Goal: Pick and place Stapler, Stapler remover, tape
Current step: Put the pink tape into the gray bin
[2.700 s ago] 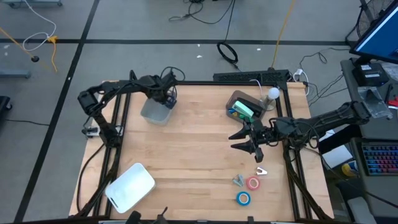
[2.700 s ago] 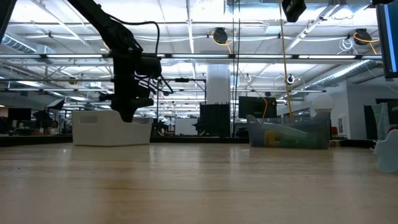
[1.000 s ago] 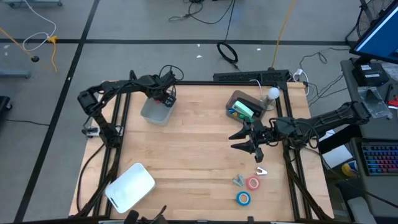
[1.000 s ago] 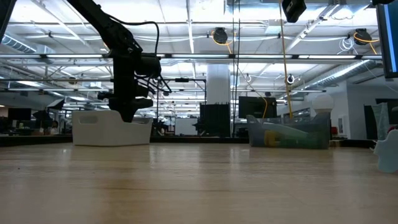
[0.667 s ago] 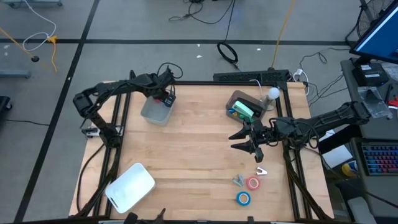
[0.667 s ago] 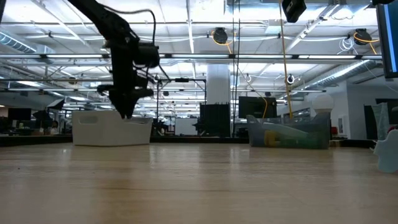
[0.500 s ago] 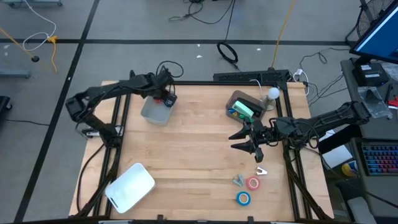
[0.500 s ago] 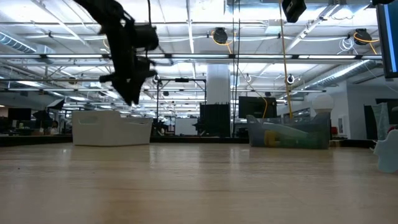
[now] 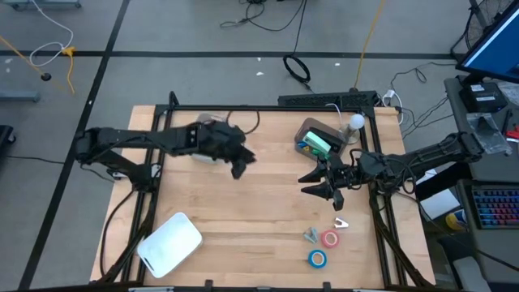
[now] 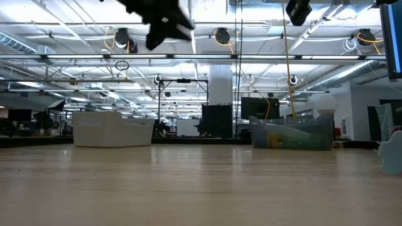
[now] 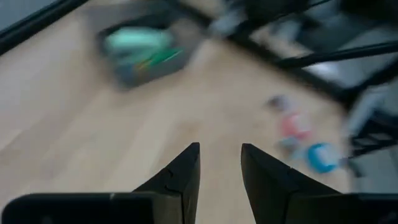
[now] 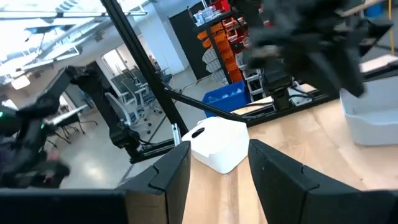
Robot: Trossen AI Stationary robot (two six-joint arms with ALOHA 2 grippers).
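1. Looking down from the high view, one red tape point(image 9: 329, 238) and one blue tape point(image 9: 317, 259) lie near the counter's point(image 9: 259, 203) front right corner, not yet picked.
2. Low view: no tape shows.
3. Left wrist view: left hand point(image 11: 220, 155) narrowly open, empty.
4. Right wrist view: right hand point(image 12: 219, 155) open, empty, near the right edge.

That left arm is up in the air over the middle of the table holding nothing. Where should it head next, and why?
Probably on across toward the red tape roll and blue tape roll near the table's front right corner. The left gripper is open, empty and well above the wood, and its wrist view already faces those rolls. The right gripper waits open beside the clear bin.
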